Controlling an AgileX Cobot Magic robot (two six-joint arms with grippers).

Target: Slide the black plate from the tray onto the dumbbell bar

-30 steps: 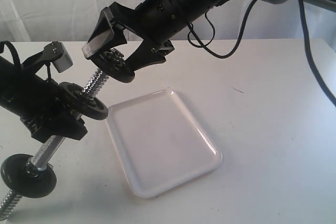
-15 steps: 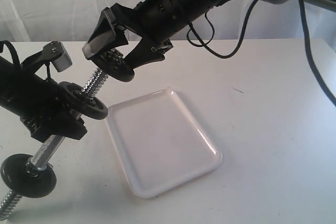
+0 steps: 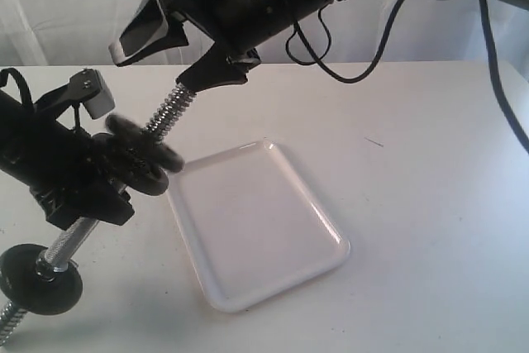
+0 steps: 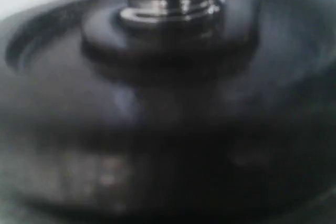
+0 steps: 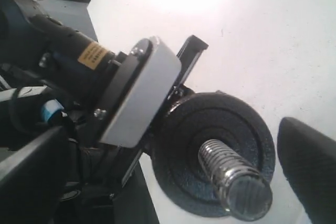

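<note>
Your white surface (image 3: 430,204) carries the white tray (image 3: 256,229) lying flat; to its left, the dumbbell bar (image 3: 169,113)'s lower black disc (image 3: 40,279) rests on it.

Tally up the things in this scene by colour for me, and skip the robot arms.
Black: 3, the black plate, blurred, and two matching discs, all on the bar
Silver: 1, the dumbbell bar
White: 1, the tray
Total: 5
</note>
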